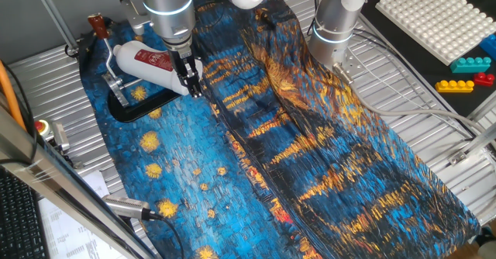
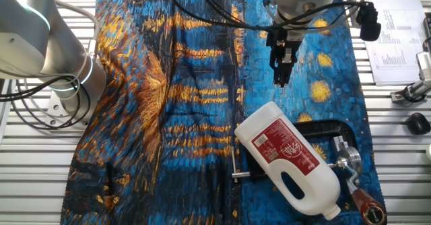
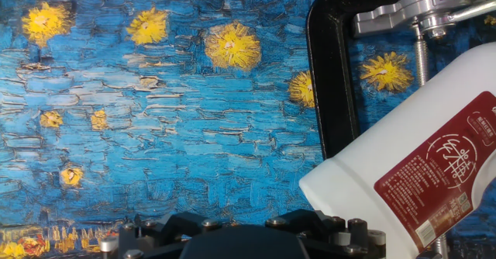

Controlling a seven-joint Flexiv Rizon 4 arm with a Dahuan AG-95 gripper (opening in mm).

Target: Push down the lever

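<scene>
Slatted metal table (image 1: 434, 146), mostly covered by a blue and yellow painted-style cloth (image 1: 325, 174); second grey arm (image 1: 339, 15) stands at the far side in one fixed view, cut off at the top edge. White bottle (image 2: 289, 159) with a red label lies on its side across a black C-clamp (image 2: 322, 126), hiding much of the frame in both fixed views. Hand view shows only the bottle's bottom end, the clamp's curved frame and part of the silver head; the lever's tip falls outside it. Lever (image 2: 355, 182): silver bar with a red-brown tip, at the clamp's end beyond the bottle's neck. In the other fixed view it lies near the lower right corner, long axis diagonal, tip toward the bottom right and cut by the edge. One fixed view shows the tip standing up at the cloth's far left corner, bar in plain view beside the bottle's neck. Gripper (image 2: 281, 75) hangs over bare cloth just beside the bottle's bottom end, well apart from the lever. Fingers are fully open, nothing between them; hand view shows the housing and the spread fingers at the bottom edge.
</scene>
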